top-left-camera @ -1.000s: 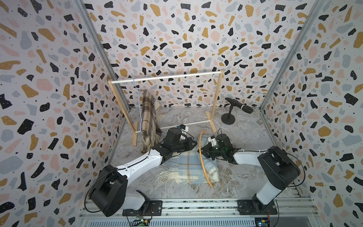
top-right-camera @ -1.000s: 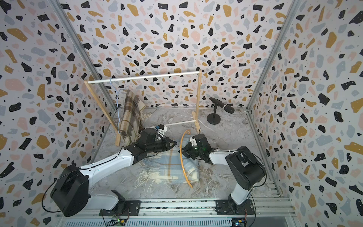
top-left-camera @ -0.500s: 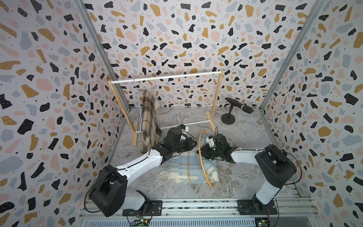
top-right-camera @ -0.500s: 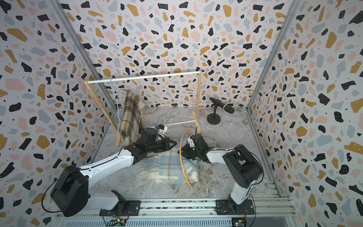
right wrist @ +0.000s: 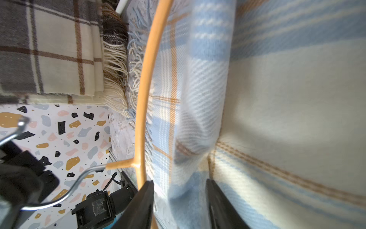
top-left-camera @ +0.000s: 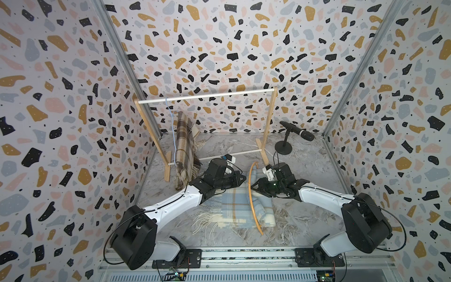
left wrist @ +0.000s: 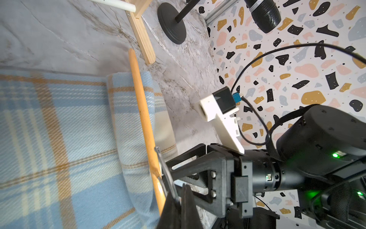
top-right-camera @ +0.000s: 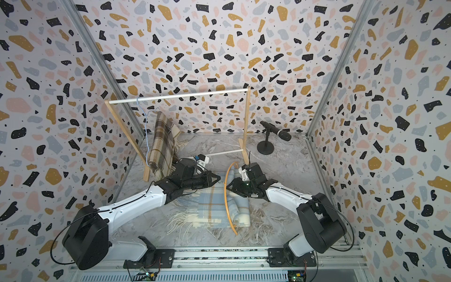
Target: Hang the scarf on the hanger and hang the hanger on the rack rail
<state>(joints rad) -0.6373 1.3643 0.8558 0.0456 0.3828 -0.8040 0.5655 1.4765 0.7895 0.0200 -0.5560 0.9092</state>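
While the left end effector (left wrist: 179,200) pinches the hanger (left wrist: 142,111) hook, the right end effector (right wrist: 179,184) gapes astride the scarf (right wrist: 277,99) fold

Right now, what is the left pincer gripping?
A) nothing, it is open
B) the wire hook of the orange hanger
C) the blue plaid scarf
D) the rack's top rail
B: in the left wrist view the left pincer is shut on the wire hook of the orange hanger.

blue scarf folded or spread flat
Folded: the blue scarf lies in layers, with a doubled-over ridge running along the hanger.
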